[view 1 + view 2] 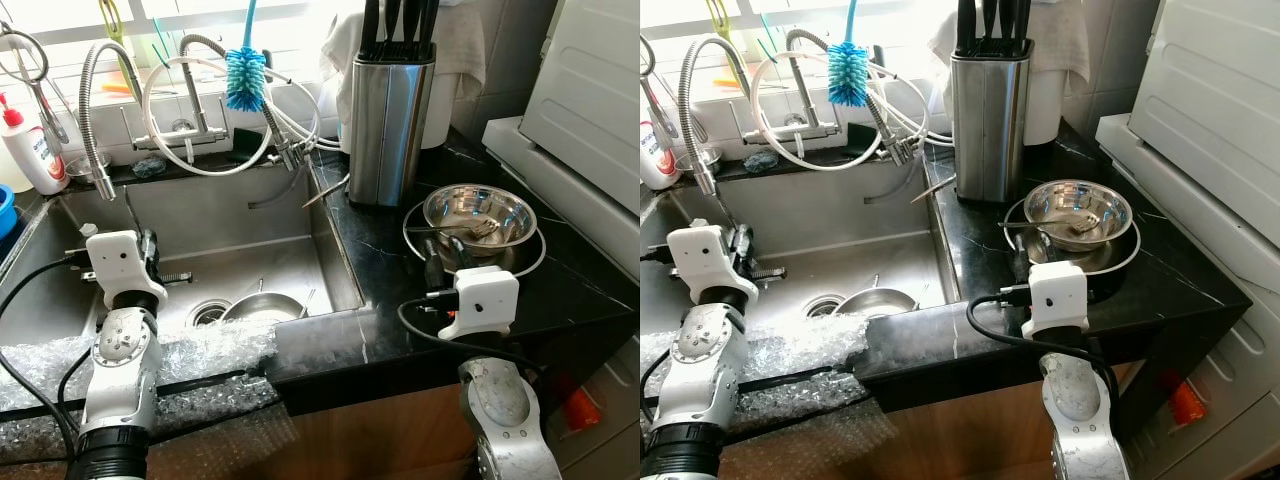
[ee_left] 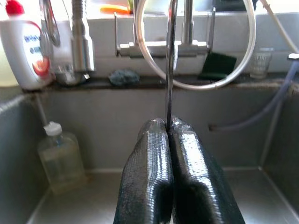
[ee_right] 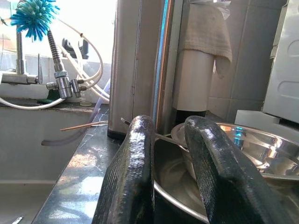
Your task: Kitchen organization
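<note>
Left gripper above the sink, fingers pressed together on a thin upright metal utensil, small steel bowl by the drain, right gripper slightly spread beside the sink at the counter's steel mixing bowl, knife block behind.

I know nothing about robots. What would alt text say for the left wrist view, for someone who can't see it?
The left tool, two black fingers pressed together, pinches a thin dark upright strip over a steel sink. Behind stand faucet pipes, a white hose loop, a white bottle with a red cap and a green sponge.
</note>
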Available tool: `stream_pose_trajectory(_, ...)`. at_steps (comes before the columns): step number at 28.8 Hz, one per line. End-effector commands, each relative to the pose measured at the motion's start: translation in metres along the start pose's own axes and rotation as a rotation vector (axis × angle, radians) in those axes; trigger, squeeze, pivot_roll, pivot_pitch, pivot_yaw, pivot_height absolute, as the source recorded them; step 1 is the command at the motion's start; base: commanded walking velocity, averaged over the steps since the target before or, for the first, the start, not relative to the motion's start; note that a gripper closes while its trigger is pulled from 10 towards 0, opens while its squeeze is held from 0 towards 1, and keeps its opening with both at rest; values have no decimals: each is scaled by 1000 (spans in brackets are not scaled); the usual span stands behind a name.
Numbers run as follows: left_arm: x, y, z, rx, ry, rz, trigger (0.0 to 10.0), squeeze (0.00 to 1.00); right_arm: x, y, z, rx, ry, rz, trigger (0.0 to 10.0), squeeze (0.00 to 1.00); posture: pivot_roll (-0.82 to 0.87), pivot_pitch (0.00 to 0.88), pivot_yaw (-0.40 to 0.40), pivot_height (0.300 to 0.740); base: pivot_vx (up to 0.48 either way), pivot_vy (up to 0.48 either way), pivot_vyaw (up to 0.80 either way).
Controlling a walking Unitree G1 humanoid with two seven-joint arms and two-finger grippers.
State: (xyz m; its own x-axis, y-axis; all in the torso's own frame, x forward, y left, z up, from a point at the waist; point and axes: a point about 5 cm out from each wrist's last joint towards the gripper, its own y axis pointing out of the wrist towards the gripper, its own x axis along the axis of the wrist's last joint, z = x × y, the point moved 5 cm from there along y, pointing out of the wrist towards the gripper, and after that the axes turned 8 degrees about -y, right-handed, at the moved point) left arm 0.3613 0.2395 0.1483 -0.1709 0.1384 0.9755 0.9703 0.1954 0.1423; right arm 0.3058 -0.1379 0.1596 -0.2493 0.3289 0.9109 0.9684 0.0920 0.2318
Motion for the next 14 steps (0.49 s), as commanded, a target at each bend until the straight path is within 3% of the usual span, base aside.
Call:
stream_pose_trajectory(1, -11, 1, 2, 10, -37, 54, 10000, 0, -1, 1, 1, 5, 4, 7, 10000, 0, -82, 0, 83, 740, 0, 0, 0)
stream_pose_trajectory(4, -16, 1, 2, 9, -51, 68, 10000, 0, -1, 1, 1, 4, 4, 8, 10000, 0, -82, 0, 84, 740, 0, 0, 0)
stream_pose_trajectory(5, -19, 1, 1, 0, -52, 80, 10000, 318, -1, 1, 1, 4, 5, 8, 10000, 0, -79, 0, 83, 740, 0, 0, 0)
stream_pose_trajectory(6, -22, 0, -1, -10, -56, 93, 10000, 1000, -1, 2, 2, 4, 6, 8, 10000, 0, -79, 0, 83, 740, 0, 0, 0)
stream_pose_trajectory(14, -29, -2, -8, -40, -64, 118, 10000, 1000, -1, 4, 5, 14, 10, 8, 10000, 0, -78, 0, 85, 740, 0, 0, 0)
